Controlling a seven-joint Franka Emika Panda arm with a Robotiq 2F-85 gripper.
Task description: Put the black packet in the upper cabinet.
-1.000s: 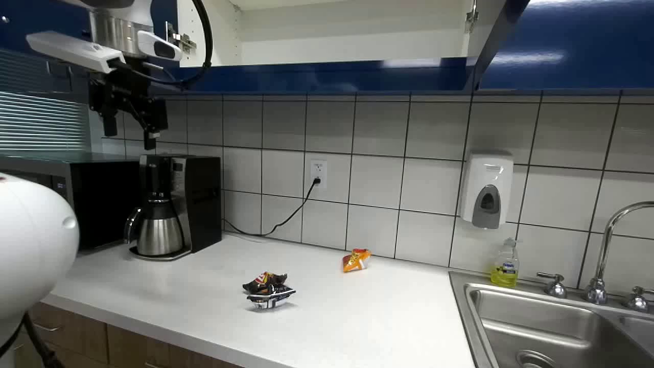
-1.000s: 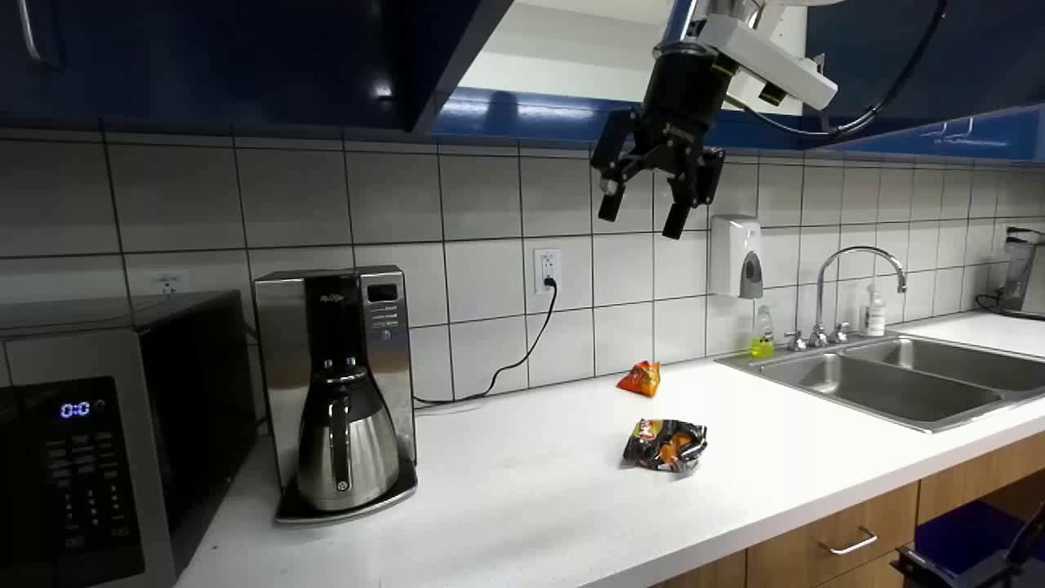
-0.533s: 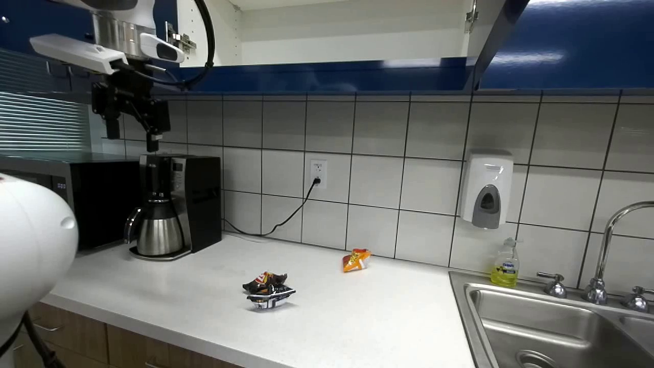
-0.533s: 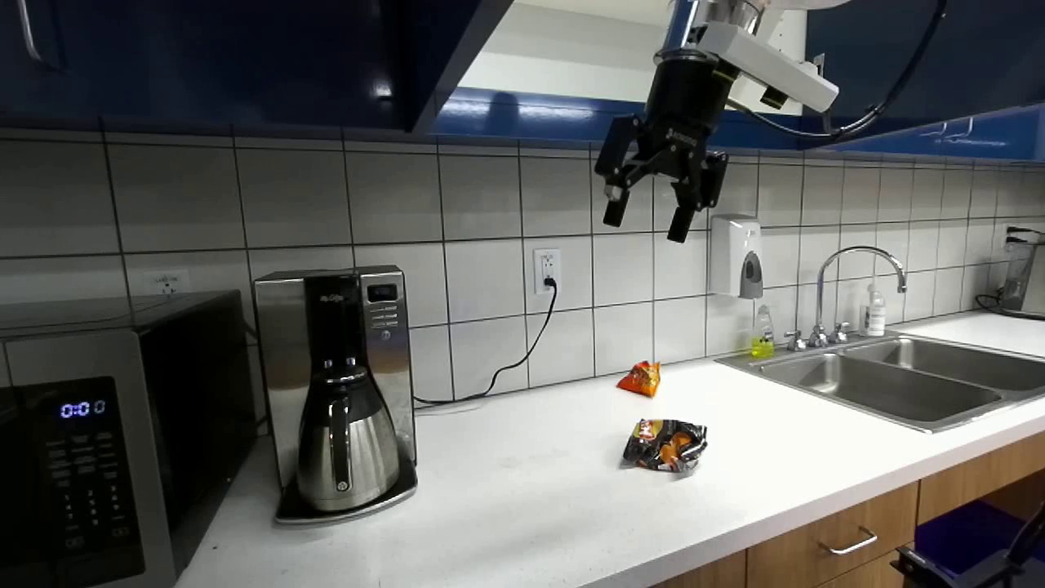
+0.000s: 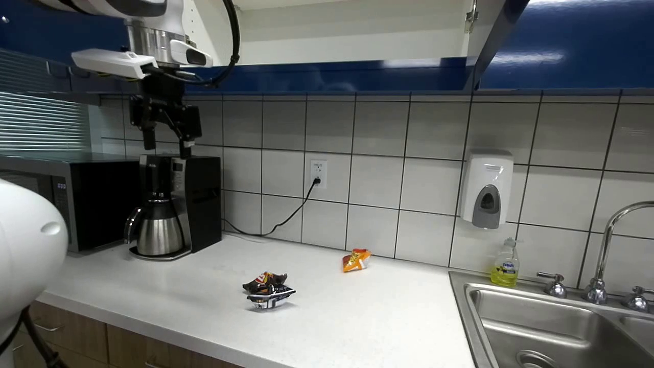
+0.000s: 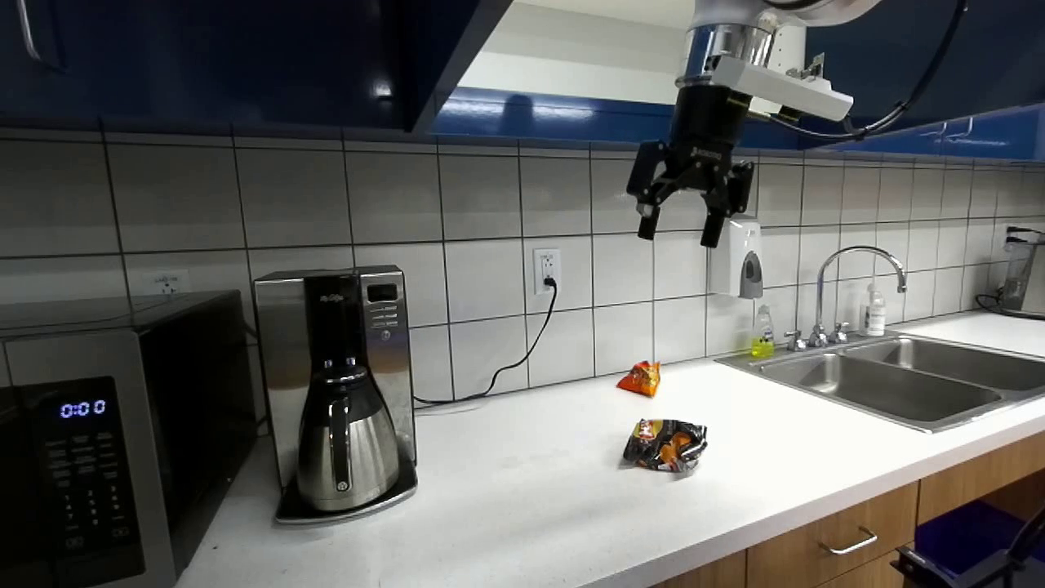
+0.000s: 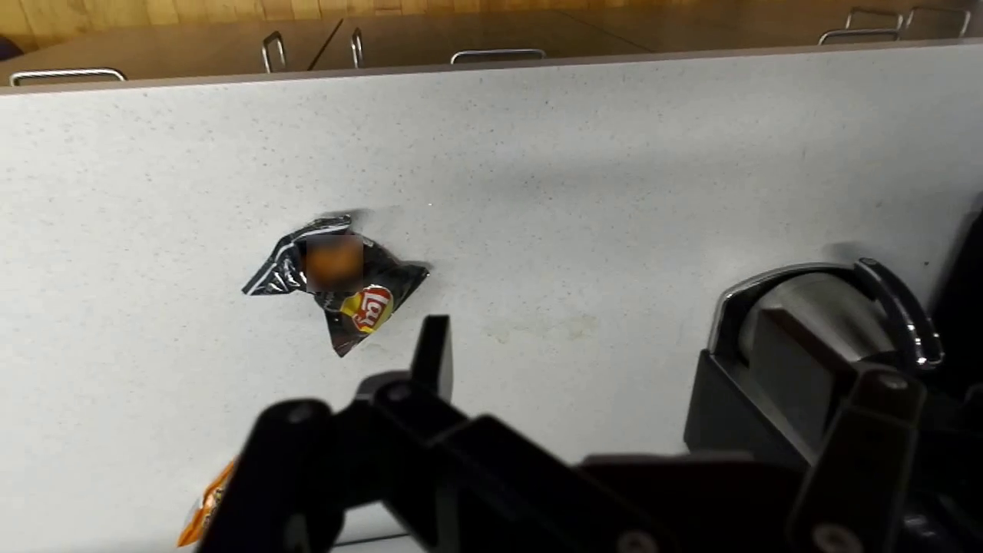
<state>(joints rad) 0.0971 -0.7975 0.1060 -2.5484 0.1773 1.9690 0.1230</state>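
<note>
Black and glossy, the packet (image 6: 665,446) lies on the counter (image 6: 506,506), likely light, slippery and easily crushed, so a gentle pinch across its middle seems best for the gripper (image 6: 679,235), which hangs above that counter, jaws apart, holding nothing.

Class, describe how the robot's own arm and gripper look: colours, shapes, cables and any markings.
The arm is white and rounded, with a shiny silver collar. Beside that are a long white bar and a thick black cable. The gripper is black and angular, with two blunt, jointed fingers. Pale lettering on it is too small to read.
</note>
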